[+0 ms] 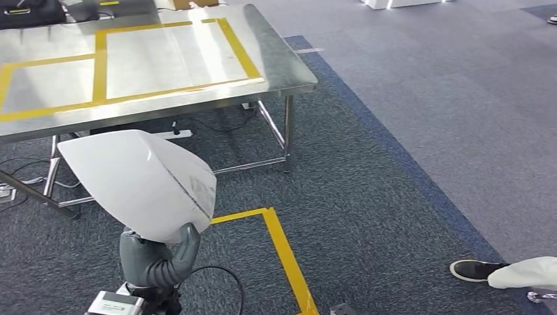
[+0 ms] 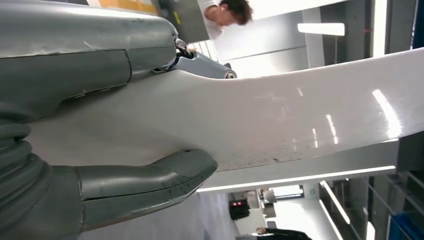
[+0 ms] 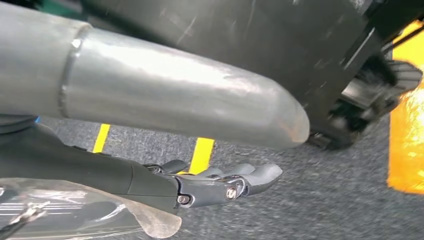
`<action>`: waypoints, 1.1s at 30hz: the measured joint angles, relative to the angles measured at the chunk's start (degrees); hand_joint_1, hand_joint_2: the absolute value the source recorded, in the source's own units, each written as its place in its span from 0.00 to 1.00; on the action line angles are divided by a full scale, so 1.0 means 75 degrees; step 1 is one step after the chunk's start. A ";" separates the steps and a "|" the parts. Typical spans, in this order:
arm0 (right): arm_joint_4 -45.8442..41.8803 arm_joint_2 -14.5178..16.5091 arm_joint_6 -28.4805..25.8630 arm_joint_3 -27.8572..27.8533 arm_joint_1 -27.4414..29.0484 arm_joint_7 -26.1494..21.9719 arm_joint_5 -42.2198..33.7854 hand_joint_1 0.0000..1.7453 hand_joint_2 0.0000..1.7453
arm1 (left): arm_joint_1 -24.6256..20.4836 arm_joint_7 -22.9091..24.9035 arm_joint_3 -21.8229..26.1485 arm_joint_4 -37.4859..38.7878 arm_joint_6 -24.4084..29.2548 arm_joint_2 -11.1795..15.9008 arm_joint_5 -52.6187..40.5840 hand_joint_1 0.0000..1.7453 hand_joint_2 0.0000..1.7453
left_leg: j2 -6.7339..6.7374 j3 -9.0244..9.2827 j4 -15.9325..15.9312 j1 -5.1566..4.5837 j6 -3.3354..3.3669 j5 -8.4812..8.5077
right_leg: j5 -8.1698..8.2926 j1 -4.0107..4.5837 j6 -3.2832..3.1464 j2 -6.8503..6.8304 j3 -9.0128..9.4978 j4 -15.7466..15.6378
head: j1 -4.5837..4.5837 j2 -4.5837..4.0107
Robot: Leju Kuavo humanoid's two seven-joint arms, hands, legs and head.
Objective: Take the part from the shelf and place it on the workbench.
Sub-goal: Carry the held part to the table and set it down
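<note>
One glossy, stiff white part (image 1: 141, 184) looks light but slippery; your left hand (image 1: 159, 257) clamps its near edge, right hand (image 3: 220, 182) empty, fingers extended.

My left hand (image 1: 157, 259) holds the part (image 1: 141, 180) up in front of me — low on my left. The workbench (image 1: 276, 62) stands ahead, beyond the part. Tape lines (image 1: 286, 252) lie on the floor just right of my hand. A person's shoe (image 1: 474, 270) is far right — well apart.
</note>
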 joint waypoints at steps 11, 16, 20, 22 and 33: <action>0.0007 -0.0066 -0.0047 -0.0001 0.0052 0.0065 -0.0007 0.00 0.00 | -0.0036 0.0067 -0.0033 0.0001 -0.0008 0.0001 0.0121 1.00 1.00 | -0.1152 0.0027 0.0010 0.0056 -0.0004 -0.0019 | 0.0470 -0.0094 -0.0010 0.1378 -0.0609 0.0179 | 0.0063 0.0000; 0.0009 -0.0066 -0.0070 -0.0003 0.0046 0.0036 -0.0017 0.00 0.00 | -0.0064 0.0064 -0.0046 0.0001 -0.0049 0.0017 0.0136 1.00 1.00 | -0.0979 -0.0139 0.0243 0.0064 -0.0217 -0.0132 | 0.0472 -0.0096 -0.0219 0.1115 -0.0448 0.0008 | 0.0005 0.0000; 0.0009 -0.0066 -0.0088 -0.0004 0.0065 0.0028 -0.0020 0.00 0.00 | -0.0096 0.0061 -0.0076 0.0005 -0.0082 0.0028 0.0134 1.00 1.00 | -0.0418 -0.0916 0.1911 0.0076 -0.0303 -0.0895 | 0.0423 -0.0064 -0.0309 0.0674 -0.0386 -0.0003 | -0.0061 0.0000; 0.0009 -0.0067 -0.0095 -0.0004 0.0062 0.0017 -0.0025 0.00 0.00 | -0.0093 0.0059 -0.0083 0.0014 -0.0110 0.0035 0.0136 1.00 1.00 | -0.0395 -0.0942 0.1971 0.0087 -0.0291 -0.0758 | 0.0392 -0.0052 -0.0309 0.0511 -0.0361 -0.0002 | -0.0062 0.0000; 0.0006 -0.0067 -0.0118 -0.0007 -0.0004 -0.0100 -0.0128 0.00 0.00 | -0.0109 0.0055 -0.0122 0.0015 -0.0130 0.0028 0.0133 1.00 1.00 | -0.0323 0.0175 -0.0153 0.0087 0.0062 -0.0027 | -0.0153 -0.0026 0.0017 0.0671 -0.0712 0.0784 | 0.0007 0.0000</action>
